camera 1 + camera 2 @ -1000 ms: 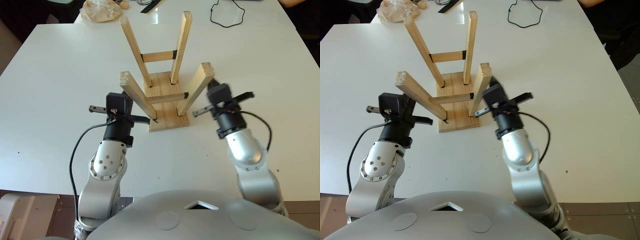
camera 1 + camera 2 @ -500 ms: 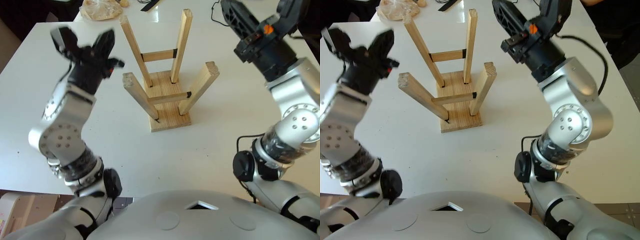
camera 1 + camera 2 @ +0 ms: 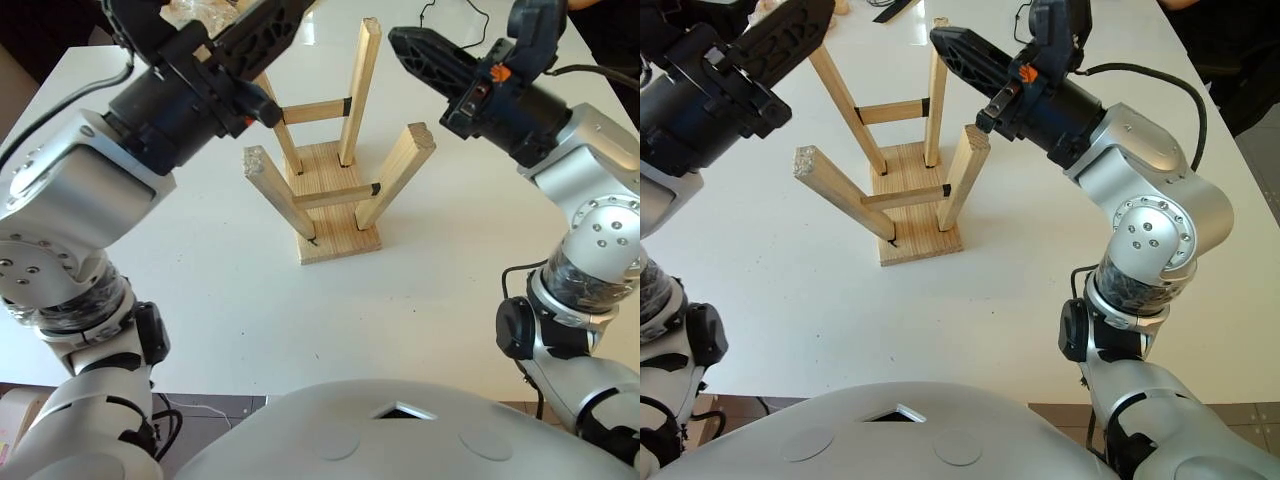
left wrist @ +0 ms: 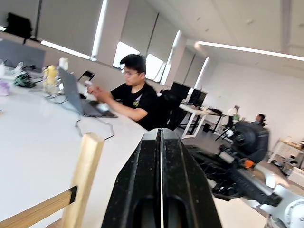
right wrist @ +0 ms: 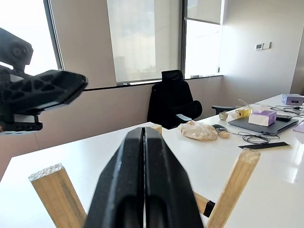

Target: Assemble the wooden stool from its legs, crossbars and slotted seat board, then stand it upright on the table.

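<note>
Both arms have lifted off the table (image 3: 420, 290) and swung inward, high over the stool (image 3: 330, 190). It stands upside down at the table's middle (seat board (image 3: 345, 240) flat, four legs (image 3: 395, 175) pointing up). Left gripper (image 3: 810, 18) is clenched on nothing near the far left leg. Right gripper (image 3: 945, 40) is also pressed closed and empty, beside the far right leg.

stool (image 3: 325, 190) is showing pale bare wood, matt, with leg ends (image 3: 255, 158) looking rough-sawn. black bands are wrapping the crossbar (image 3: 318, 112) ends. table (image 3: 130, 230) is looking white, smooth, glossy. left gripper (image 4: 160, 135) and right gripper (image 5: 143, 132) are showing matt black plastic. bag (image 5: 197, 130) is looking like crinkled clear plastic.
</note>
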